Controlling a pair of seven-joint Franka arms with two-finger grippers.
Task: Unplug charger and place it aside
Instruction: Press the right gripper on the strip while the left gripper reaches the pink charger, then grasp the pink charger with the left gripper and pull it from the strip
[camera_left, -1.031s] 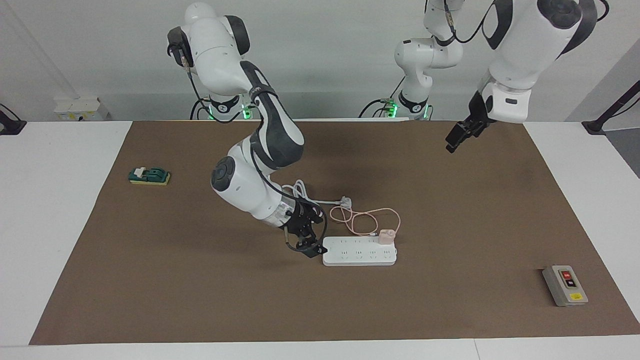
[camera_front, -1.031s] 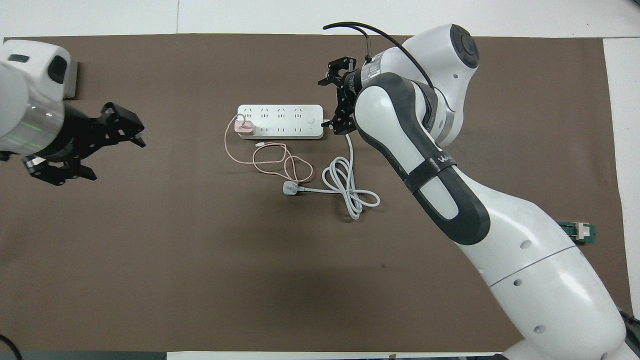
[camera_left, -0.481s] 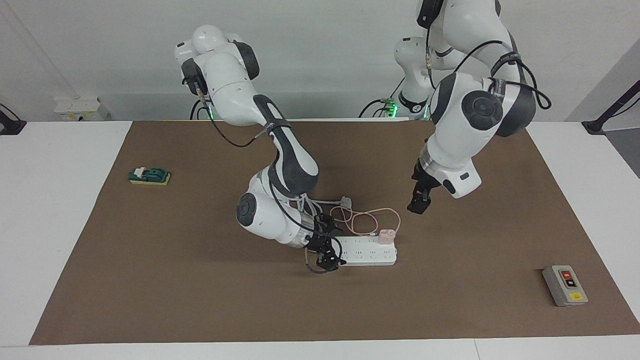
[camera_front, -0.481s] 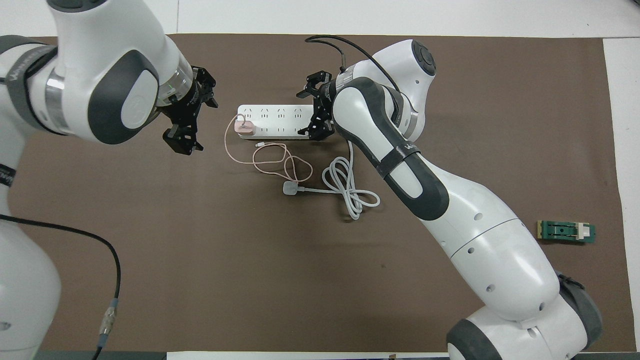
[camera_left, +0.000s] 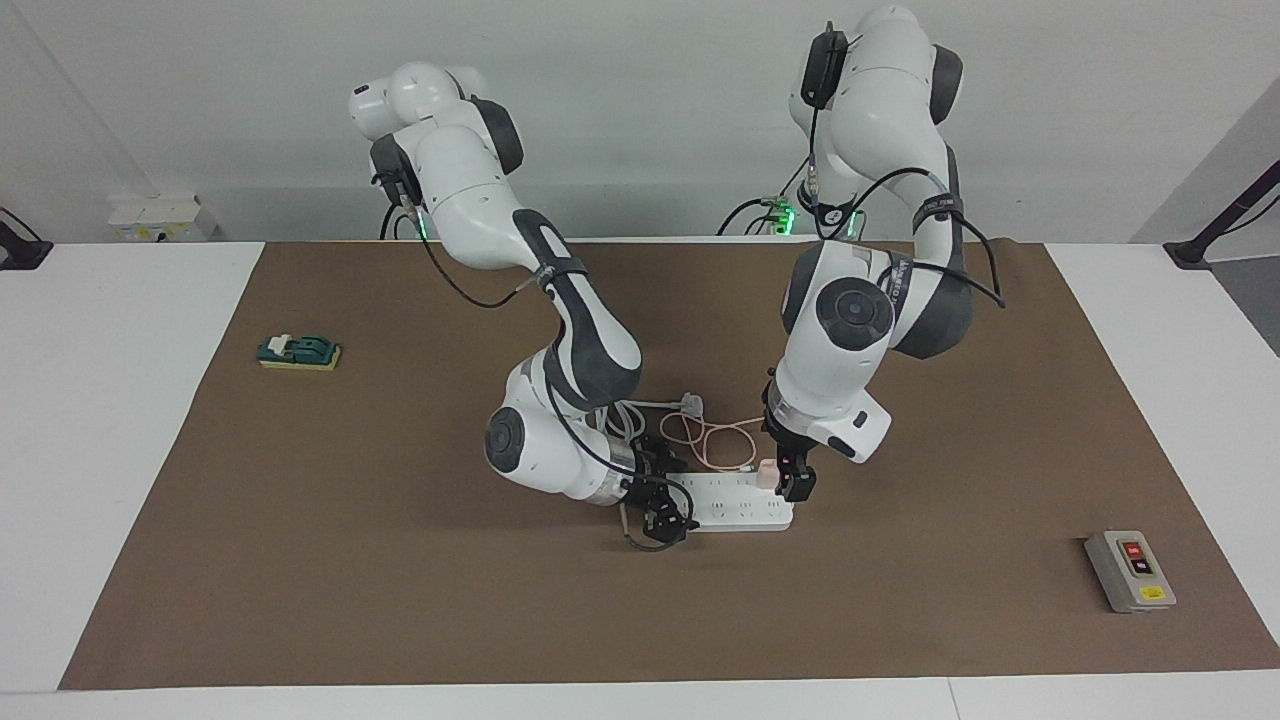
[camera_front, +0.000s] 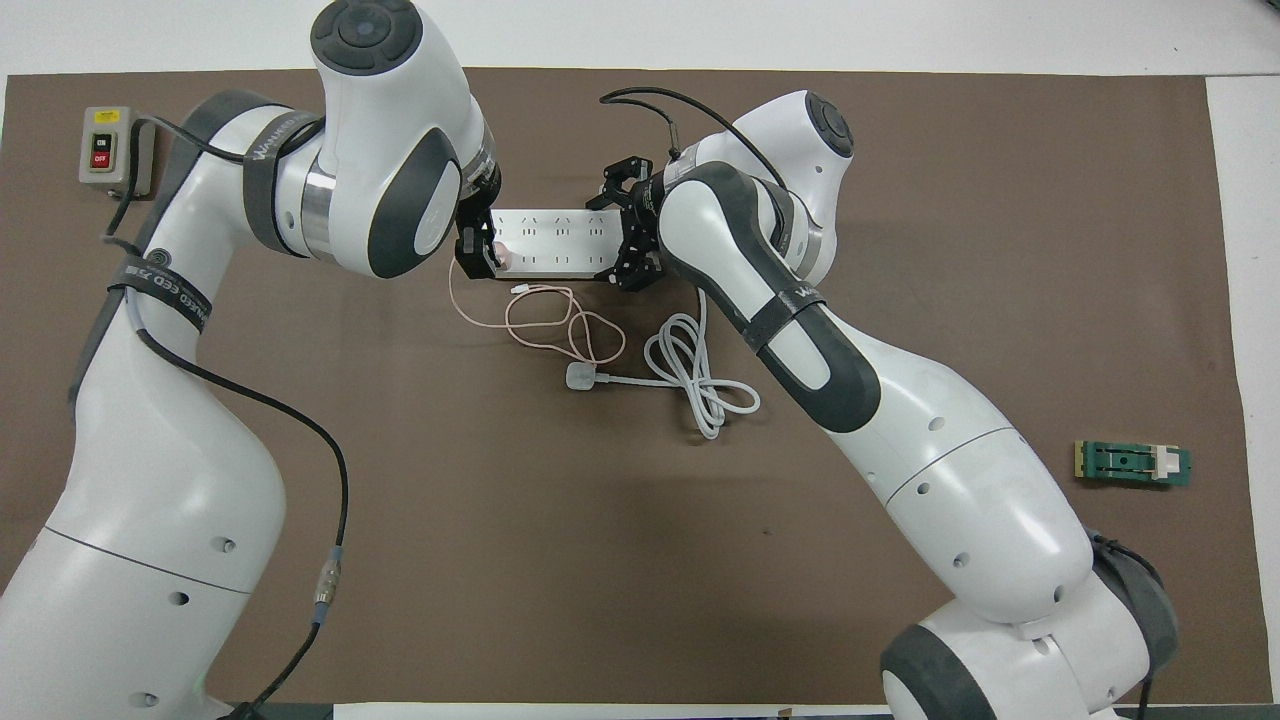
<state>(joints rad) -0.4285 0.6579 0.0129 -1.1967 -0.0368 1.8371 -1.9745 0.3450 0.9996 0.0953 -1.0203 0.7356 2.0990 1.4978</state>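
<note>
The pale pink charger (camera_left: 767, 472) sits plugged into the white power strip (camera_left: 742, 512) at the strip's end toward the left arm. My left gripper (camera_left: 792, 482) is above the charger, not yet down at it; in the overhead view (camera_front: 480, 250) it covers most of the charger (camera_front: 503, 261). The thin pink cable (camera_front: 545, 325) lies in loops nearer to the robots than the strip (camera_front: 550, 240). My right gripper (camera_left: 660, 508) is open and straddles the strip's other end; it also shows in the overhead view (camera_front: 622, 235).
A white three-pin plug (camera_front: 580, 376) with a coiled thick white cord (camera_front: 700, 385) lies beside the pink cable. A grey button box (camera_left: 1130, 570) stands toward the left arm's end. A green switch block (camera_left: 298, 351) lies toward the right arm's end.
My left arm has swung in from the table's end and come down toward the charger. My right gripper has slid a little further over the strip's end.
</note>
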